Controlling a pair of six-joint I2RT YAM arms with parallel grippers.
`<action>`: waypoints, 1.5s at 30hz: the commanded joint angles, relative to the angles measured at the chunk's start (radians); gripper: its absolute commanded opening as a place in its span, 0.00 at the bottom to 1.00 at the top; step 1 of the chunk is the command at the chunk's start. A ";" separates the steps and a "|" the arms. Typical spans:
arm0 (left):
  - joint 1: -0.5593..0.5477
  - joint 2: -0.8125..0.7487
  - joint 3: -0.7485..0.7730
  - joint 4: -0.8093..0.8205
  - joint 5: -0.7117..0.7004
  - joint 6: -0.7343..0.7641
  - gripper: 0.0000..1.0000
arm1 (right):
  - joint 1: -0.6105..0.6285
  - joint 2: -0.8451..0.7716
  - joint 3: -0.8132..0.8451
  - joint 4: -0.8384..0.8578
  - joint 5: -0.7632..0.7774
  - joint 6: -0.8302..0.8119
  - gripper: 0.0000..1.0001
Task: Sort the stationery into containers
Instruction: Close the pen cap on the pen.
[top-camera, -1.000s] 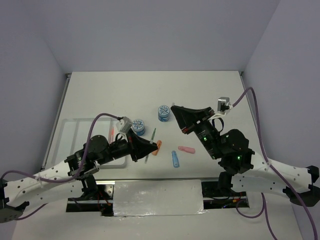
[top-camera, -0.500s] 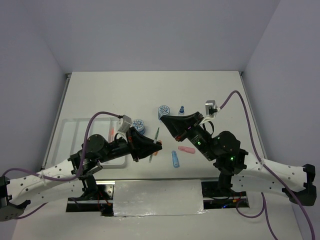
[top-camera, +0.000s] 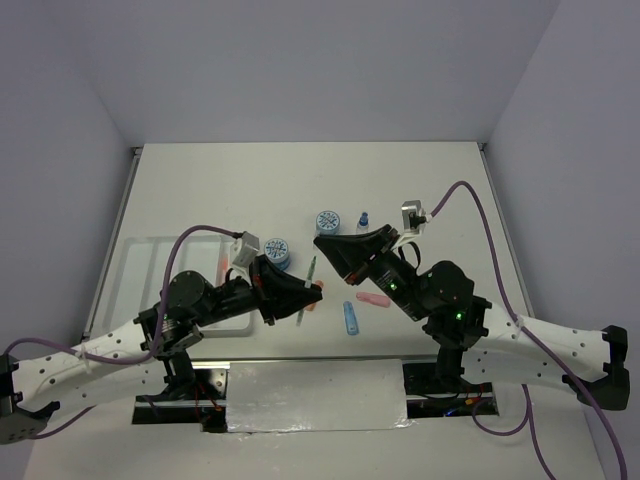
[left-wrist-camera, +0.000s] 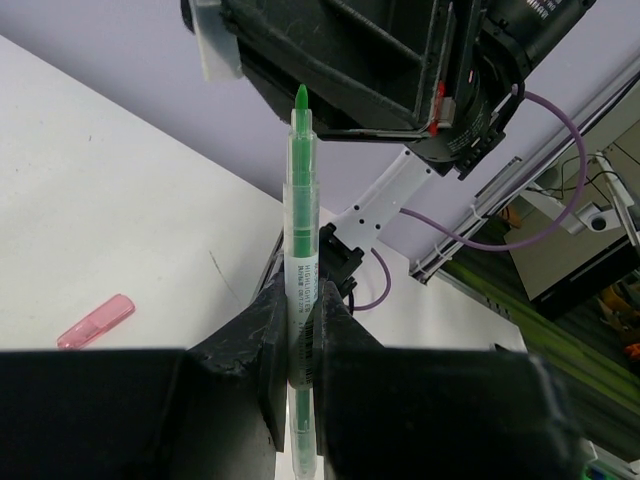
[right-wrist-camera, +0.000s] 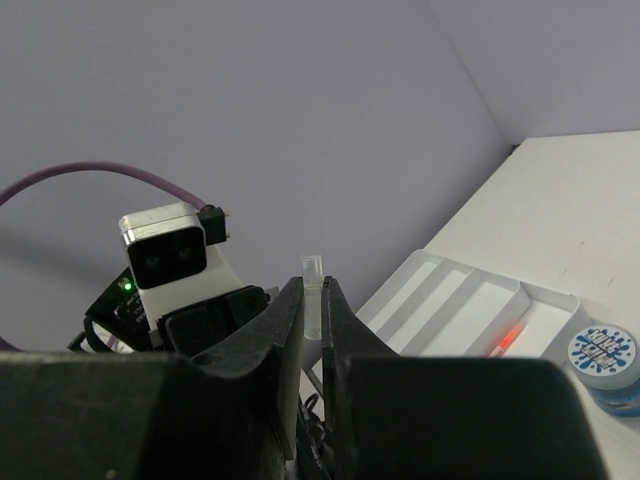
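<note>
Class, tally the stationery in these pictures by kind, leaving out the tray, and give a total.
Pots: 2
Pens: 2, green pen and orange pen
Markers: 3, orange marker, blue marker and pink marker
Bottle: 1
Clear cap: 1
Total: 9

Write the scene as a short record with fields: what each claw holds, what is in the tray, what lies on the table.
left claw: shut on green pen, tip uncovered
right claw: shut on small clear piece, perhaps a cap
tray: one orange item inside
table: far patterned pot, near patterned pot, blue-capped bottle, pink marker, blue marker
</note>
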 joint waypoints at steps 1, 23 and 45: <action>-0.003 -0.005 -0.019 0.048 -0.009 0.023 0.00 | 0.001 -0.020 0.037 0.040 -0.027 0.000 0.00; -0.003 -0.044 -0.015 -0.001 -0.072 0.037 0.00 | 0.001 -0.020 -0.014 0.081 -0.078 -0.001 0.00; -0.003 -0.054 -0.016 -0.013 -0.079 0.042 0.00 | 0.001 0.028 -0.012 0.127 -0.103 0.005 0.00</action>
